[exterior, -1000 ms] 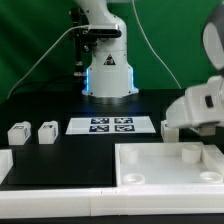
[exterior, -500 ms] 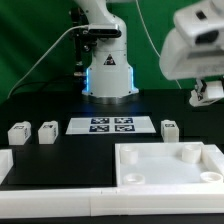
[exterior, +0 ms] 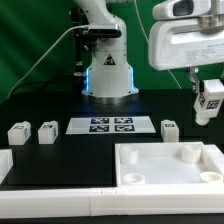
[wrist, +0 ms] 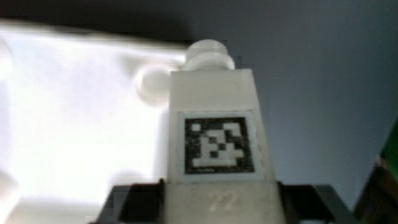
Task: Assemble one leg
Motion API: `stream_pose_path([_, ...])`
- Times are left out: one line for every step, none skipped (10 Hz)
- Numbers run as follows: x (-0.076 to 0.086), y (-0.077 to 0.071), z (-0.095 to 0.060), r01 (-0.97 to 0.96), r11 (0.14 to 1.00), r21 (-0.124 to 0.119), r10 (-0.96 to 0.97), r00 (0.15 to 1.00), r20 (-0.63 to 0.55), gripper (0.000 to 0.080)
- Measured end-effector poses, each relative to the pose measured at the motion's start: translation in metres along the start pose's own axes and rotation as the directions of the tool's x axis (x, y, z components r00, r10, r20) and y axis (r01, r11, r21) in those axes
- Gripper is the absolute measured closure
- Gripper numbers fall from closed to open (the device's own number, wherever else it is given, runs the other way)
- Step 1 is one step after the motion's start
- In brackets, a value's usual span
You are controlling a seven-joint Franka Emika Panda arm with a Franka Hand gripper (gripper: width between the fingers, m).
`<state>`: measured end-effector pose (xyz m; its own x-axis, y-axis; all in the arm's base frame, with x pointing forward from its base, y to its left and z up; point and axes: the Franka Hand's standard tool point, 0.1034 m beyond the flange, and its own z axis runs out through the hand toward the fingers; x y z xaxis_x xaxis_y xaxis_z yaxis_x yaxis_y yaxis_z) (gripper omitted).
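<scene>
White plastic leg (exterior: 210,106), judged light, stiff and a bit slick; best gripped across its plain flat sides, clear of the peg. It is showing a blocky post, two tagged faces and a rounded peg tip. The gripper (exterior: 207,87) is clamping it, hanging above the tabletop (exterior: 165,165), toward the exterior view's right.

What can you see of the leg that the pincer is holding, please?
The leg is a small white block-shaped post, seemingly plastic, with black-and-white square tags on two faces and a rounded peg at its free end. The pincer is shut on it, holding it roughly upright in the air at the exterior view's right. Nothing else touches it.
</scene>
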<state>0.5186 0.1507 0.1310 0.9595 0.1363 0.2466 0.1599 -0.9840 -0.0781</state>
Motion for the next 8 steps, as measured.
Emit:
stream_pose_path([-0.003,0.004,0.001,0.032,0.999,-0.001,-0.032,0.998,-0.058,0.0505])
stream_pose_path([0.004,0.016,-0.001,0.071,0.997,-0.012,-0.072,0.994,-0.079,0.0505])
stream_pose_path([0.019,0.029,-0.008,0.112,0.993,-0.026,-0.114,0.989,-0.089,0.0505])
stream_pose_path([0.035,0.040,-0.012,0.153,0.987,-0.041,-0.157,0.980,-0.125,0.0505])
stream_pose_path([0.041,0.045,-0.008,0.158,0.986,-0.047,-0.164,0.976,-0.146,0.0505])
stream_pose_path([0.042,0.040,-0.006,0.157,0.987,-0.041,-0.161,0.977,-0.138,0.0505])
stream_pose_path([0.042,0.040,-0.007,0.160,0.986,-0.042,-0.164,0.977,-0.138,0.0505])
stream_pose_path([0.042,0.040,-0.006,0.159,0.986,-0.042,-0.164,0.977,-0.137,0.0505])
